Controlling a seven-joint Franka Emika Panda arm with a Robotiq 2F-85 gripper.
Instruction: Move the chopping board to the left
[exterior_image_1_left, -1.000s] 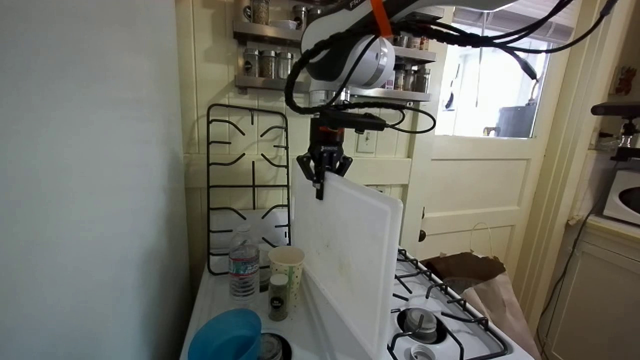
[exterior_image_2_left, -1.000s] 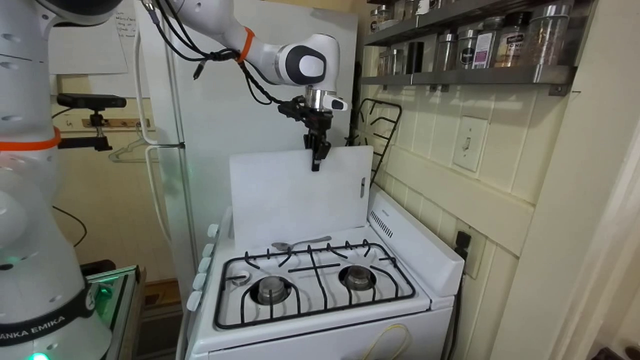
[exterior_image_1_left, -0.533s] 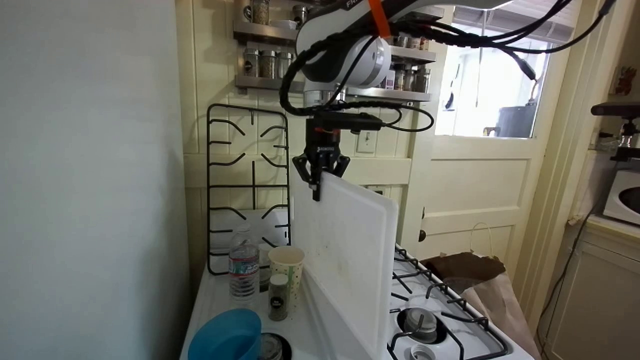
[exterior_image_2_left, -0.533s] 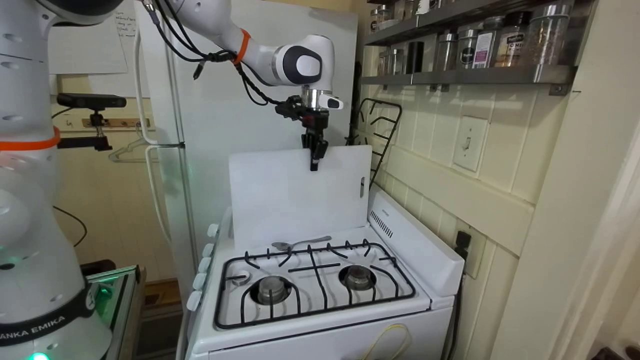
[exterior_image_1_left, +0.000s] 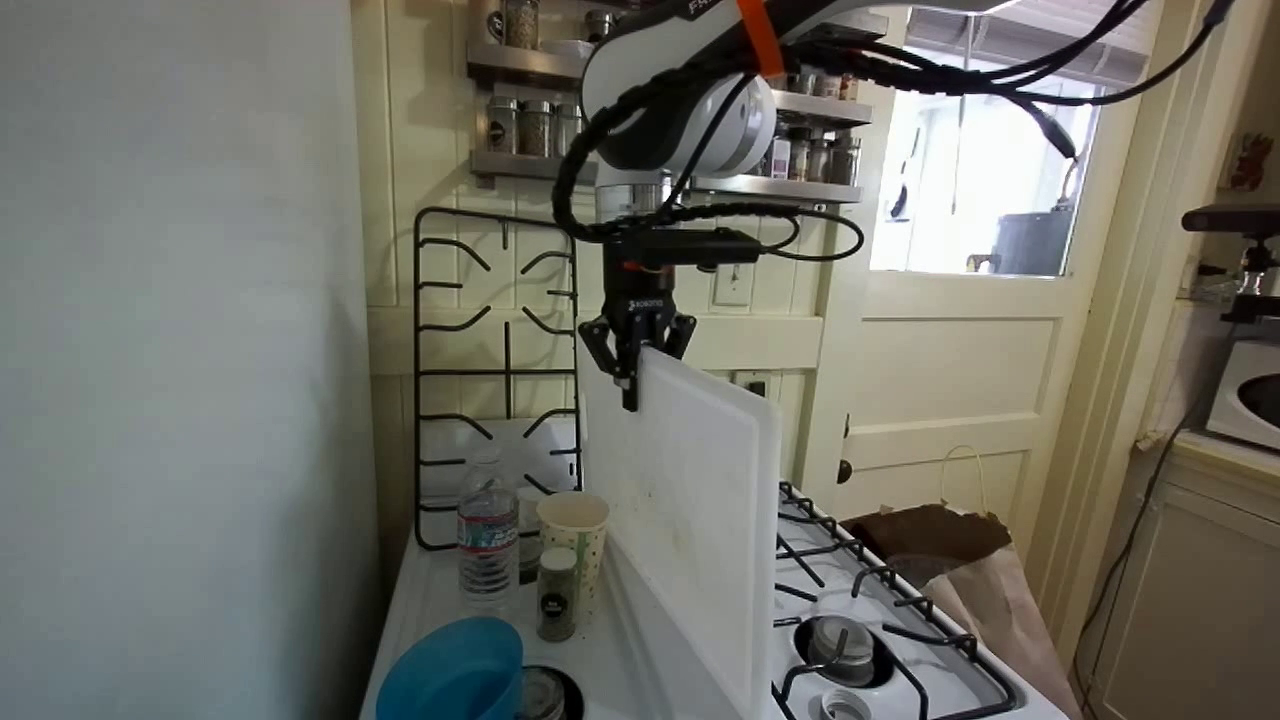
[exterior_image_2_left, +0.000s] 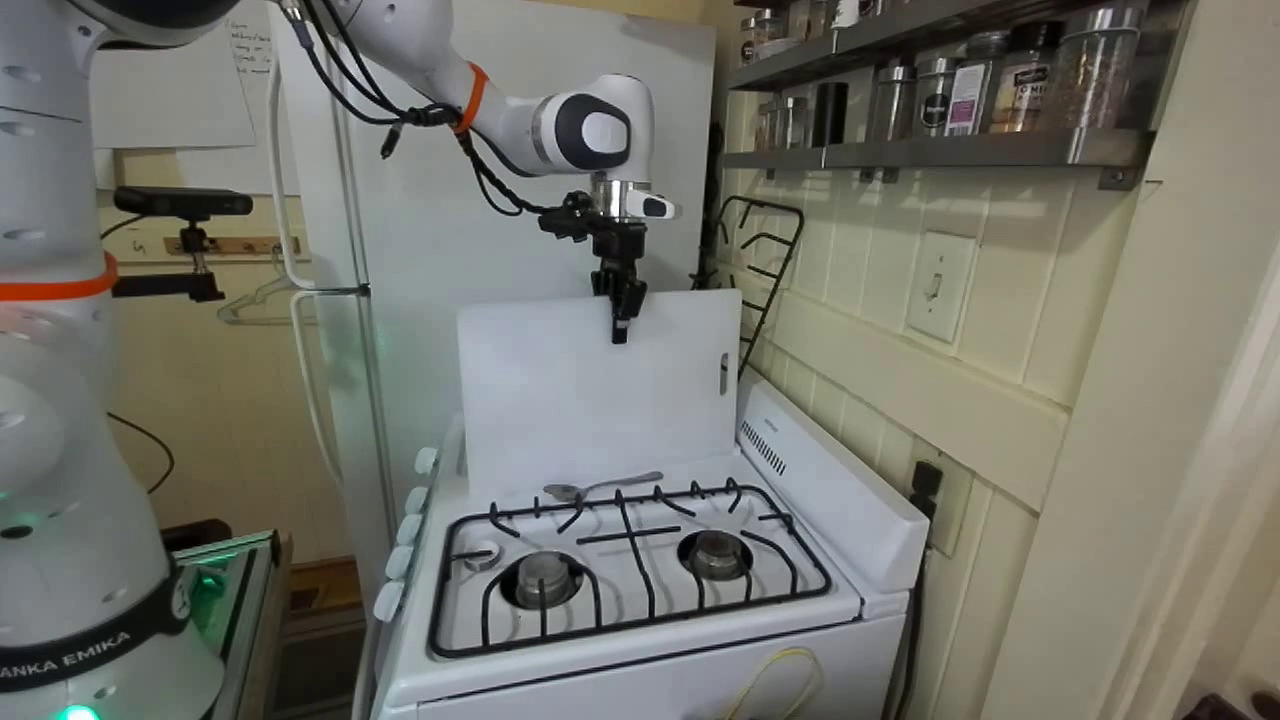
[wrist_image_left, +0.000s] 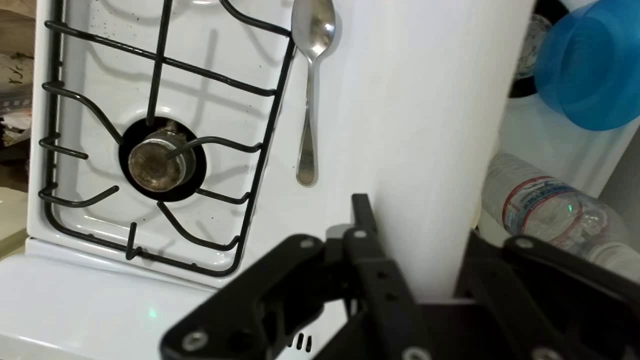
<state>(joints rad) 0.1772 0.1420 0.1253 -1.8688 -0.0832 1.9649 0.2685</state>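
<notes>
The chopping board (exterior_image_1_left: 700, 520) is a large thin white slab standing on its long edge on the stove (exterior_image_2_left: 470, 615), also in an exterior view (exterior_image_2_left: 590, 400) with a slot near its wall end. My gripper (exterior_image_1_left: 634, 390) points straight down and straddles its top edge, also in an exterior view (exterior_image_2_left: 619, 325). In the wrist view the board (wrist_image_left: 440, 150) is in the gap between the fingers (wrist_image_left: 417, 220), one on each face. The gripper is still closing on it. The far finger is hidden behind the board in each exterior view.
On one side of the board stand a water bottle (exterior_image_1_left: 488, 545), paper cup (exterior_image_1_left: 590, 515), jar (exterior_image_1_left: 557, 605) and blue bowl (exterior_image_1_left: 450, 670). A spoon (exterior_image_2_left: 610, 486) and burner grate (exterior_image_2_left: 636, 555) lie on the other. A second grate (exterior_image_1_left: 507, 373) leans against the wall.
My gripper has moved a little to the left in both exterior views. The board's top edge has shifted slightly left with it, while its bottom edge looks nearly unmoved.
</notes>
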